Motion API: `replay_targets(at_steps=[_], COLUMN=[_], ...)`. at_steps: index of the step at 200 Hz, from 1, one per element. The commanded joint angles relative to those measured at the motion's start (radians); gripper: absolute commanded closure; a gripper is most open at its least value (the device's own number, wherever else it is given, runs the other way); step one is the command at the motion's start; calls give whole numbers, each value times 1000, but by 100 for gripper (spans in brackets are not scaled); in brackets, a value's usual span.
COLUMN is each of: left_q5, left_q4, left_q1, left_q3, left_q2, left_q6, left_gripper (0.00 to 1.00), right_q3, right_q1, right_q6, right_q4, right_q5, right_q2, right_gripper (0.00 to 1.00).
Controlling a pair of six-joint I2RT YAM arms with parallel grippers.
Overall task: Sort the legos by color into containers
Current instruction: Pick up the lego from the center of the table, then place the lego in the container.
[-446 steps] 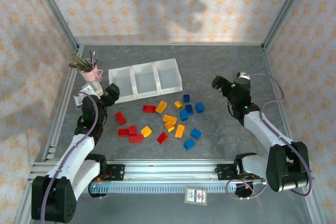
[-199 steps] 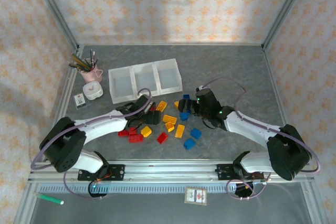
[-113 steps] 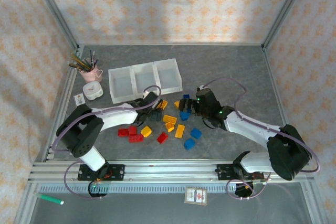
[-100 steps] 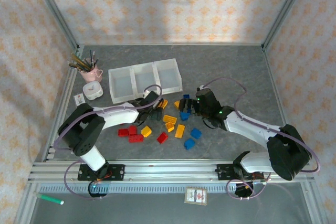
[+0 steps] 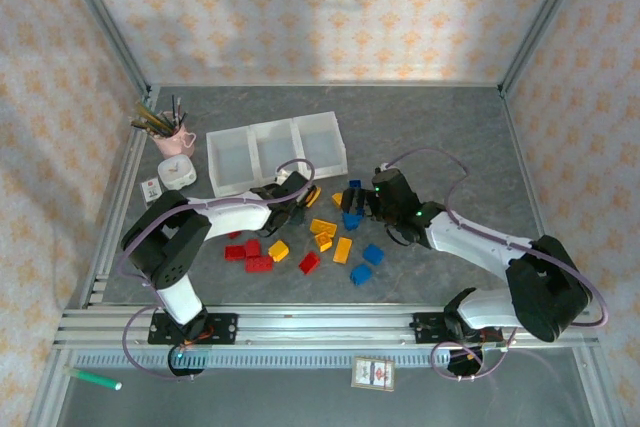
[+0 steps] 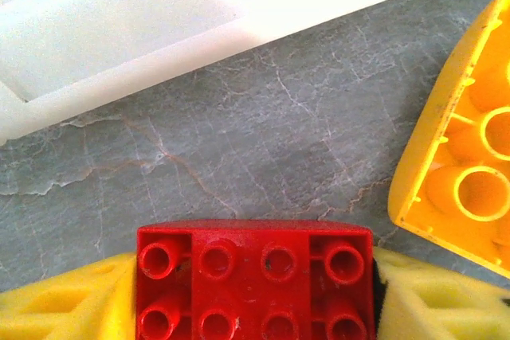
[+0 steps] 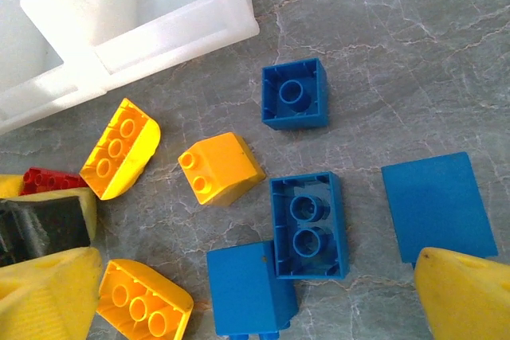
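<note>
My left gripper (image 5: 288,209) sits low just in front of the containers (image 5: 275,152), its yellow pads (image 6: 56,308) pressed against both ends of a red lego (image 6: 253,276) lying studs-up on the table. A yellow lego (image 6: 470,165) lies upside down to its right, and the container wall (image 6: 119,29) runs just beyond. My right gripper (image 5: 352,209) hovers open over the blue legos: one upside-down two-stud brick (image 7: 308,224) touching another blue brick (image 7: 249,288), well between the fingers (image 7: 466,292). Red (image 5: 248,252), yellow-orange (image 5: 335,237) and blue (image 5: 365,262) legos lie scattered on the table.
A pink cup of pens (image 5: 172,132) and a small white clock (image 5: 177,172) stand left of the containers. More legos (image 7: 219,166) and a blue brick (image 7: 295,93) lie near the container corner (image 7: 231,25). A green marker (image 5: 95,379) lies beyond the front rail.
My left gripper has moved down and to the right and its jaws have closed in on the red lego. The right arm has moved in and down over the blue legos and stays open.
</note>
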Motion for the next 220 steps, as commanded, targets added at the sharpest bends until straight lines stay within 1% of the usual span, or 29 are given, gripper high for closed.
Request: replay_targets(at_steps=[1, 33, 52, 69, 94, 114, 130, 142, 152, 166, 183, 199, 220], left_q5=[-29, -15, 18, 33, -6, -62, -109, -123, -122, -91, -115, -115, -119], left_q4=[-12, -56, -68, -83, -142, -199, -240, -238, -215, -187, -145, -122, -93], left_q1=[1, -1, -4, -4, -3, 12, 45, 83, 126, 206, 264, 313, 354], left_q3=[-5, -9, -34, -62, -73, -22, 40, 72, 89, 117, 147, 185, 217], left_q2=[-10, -44, -110, -187, -295, -338, -346, -349, -348, -332, -291, -230, -151], left_q6=[4, -13, -30, -57, -103, -120, -132, -133, -129, -127, -120, -119, -134], left_gripper=[43, 48, 49, 51, 53, 54, 56, 56, 56, 57, 57, 57, 57], right_q3=[36, 51, 64, 85, 132, 176, 213, 240, 257, 277, 297, 319, 336], right_q1=[3, 3, 3, 3, 7, 27, 50, 65, 75, 84, 89, 89, 89], right_q6=[-5, -23, -48, -73, -92, -99, -102, -102, -104, -100, -92, -91, -94], right_q4=[-12, -32, -46, -55, -57, -43, -27, -16, -3, 16, 43, 50, 51], right_q5=[26, 24, 20, -9, -67, -89, -94, -97, -102, -106, -108, -101, -78], right_q2=[7, 5, -6, -8, 7, 33, 68, 98, 124, 159, 195, 224, 246], right_gripper=[0, 0, 0, 0, 0, 0, 0, 0, 0, 0, 0, 0, 0])
